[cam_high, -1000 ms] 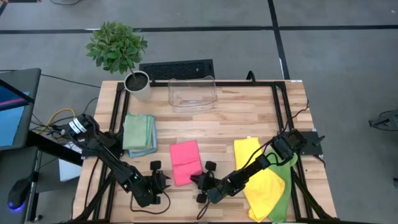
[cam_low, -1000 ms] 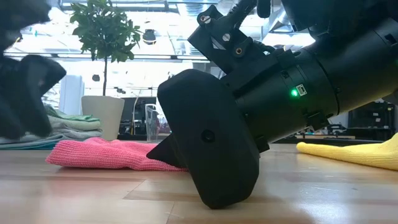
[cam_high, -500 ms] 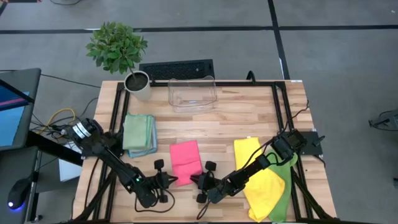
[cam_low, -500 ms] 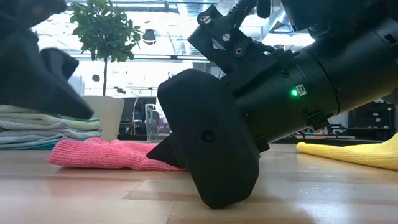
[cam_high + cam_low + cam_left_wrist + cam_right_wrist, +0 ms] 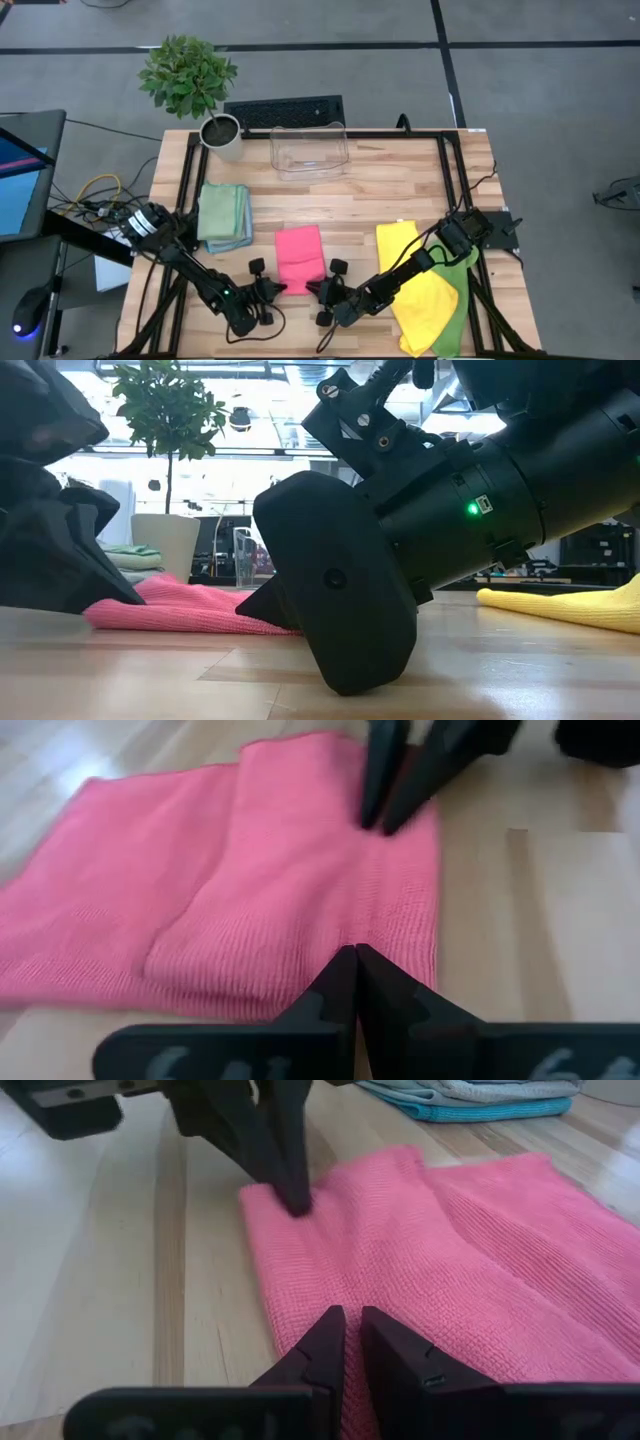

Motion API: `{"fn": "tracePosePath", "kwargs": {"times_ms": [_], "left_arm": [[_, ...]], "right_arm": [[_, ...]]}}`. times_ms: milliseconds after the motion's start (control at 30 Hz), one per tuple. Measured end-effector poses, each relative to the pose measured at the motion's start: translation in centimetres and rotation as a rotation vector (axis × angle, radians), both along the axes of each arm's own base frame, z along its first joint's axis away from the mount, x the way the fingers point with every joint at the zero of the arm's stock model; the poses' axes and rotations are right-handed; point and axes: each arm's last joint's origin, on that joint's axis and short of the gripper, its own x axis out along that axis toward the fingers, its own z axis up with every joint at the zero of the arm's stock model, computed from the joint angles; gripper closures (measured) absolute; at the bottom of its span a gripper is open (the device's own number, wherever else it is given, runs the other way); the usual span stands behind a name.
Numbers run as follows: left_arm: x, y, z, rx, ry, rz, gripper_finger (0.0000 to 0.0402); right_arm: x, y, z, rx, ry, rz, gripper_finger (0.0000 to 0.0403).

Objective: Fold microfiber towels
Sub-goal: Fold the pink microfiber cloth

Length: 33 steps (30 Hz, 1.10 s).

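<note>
A folded pink towel (image 5: 298, 258) lies on the wooden table, near the front edge. My left gripper (image 5: 277, 288) is shut, its tips down on the towel's near left corner. My right gripper (image 5: 319, 289) is closed on the towel's near edge by the right corner; the low view shows its finger (image 5: 340, 600) large against the pink towel (image 5: 180, 610). A stack of folded green and blue towels (image 5: 224, 214) lies flat at the left. A yellow towel (image 5: 420, 275) lies spread over a lime green one (image 5: 460, 300) at the right. My left gripper sets its shut fingertips (image 5: 352, 960) on the towel's near left corner (image 5: 275, 1200), slanting down from the table's near left. No cloth shows between the fingers. The towel is a little rumpled under them. My right gripper has the towel's near edge (image 5: 348, 1295) at its two fingertips, which stand a narrow gap apart with pink showing between them. It slants down from the near right. How many layers it has cannot be told. The towel stays on the table.
A clear plastic bin (image 5: 310, 150) stands at the far middle, a potted plant (image 5: 222, 135) at the far left corner, a keyboard (image 5: 285, 110) behind the table. Bare wood lies between the pink towel and the bin.
My left gripper has shut, then gone down and toward the pink towel until its tips landed on the near left corner. The towel's near left part has been pushed in a little and rumpled up.
</note>
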Motion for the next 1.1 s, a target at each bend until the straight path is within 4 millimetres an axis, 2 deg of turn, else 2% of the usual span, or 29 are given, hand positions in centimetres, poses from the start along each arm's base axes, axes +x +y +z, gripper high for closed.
{"fn": "tracePosePath", "kwargs": {"times_ms": [233,433,533,733,900,1000,1100], "left_arm": [[-0.2,-0.5,0.2,0.005,-0.001,-0.036,0.0401],[0.2,-1.5,3.7,0.094,-0.042,-0.146,0.0402],[0.3,-1.4,4.0,0.081,-0.025,-0.169,0.0395],[0.7,-1.3,3.8,0.029,0.065,-0.286,0.0325],[1.0,-0.9,3.6,0.089,0.032,-0.226,0.026],[1.0,-0.4,3.4,0.082,0.029,-0.181,0.0246],[1.0,0.0,3.1,0.041,0.033,-0.156,0.025]], "right_arm": [[0.0,0.0,0.0,0.0,0.0,0.0,0.0337],[0.0,0.0,0.0,0.0,0.0,0.0,0.0337],[0.0,0.0,0.0,0.0,0.0,0.0,0.0337],[0.0,0.0,0.0,0.0,-0.001,0.0,0.0337],[0.0,0.0,0.0,0.0,-0.001,0.0,0.0337],[0.0,0.0,0.0,0.0,-0.001,-0.001,0.0337],[0.0,0.0,0.0,0.0,-0.001,-0.001,0.0337]]}}
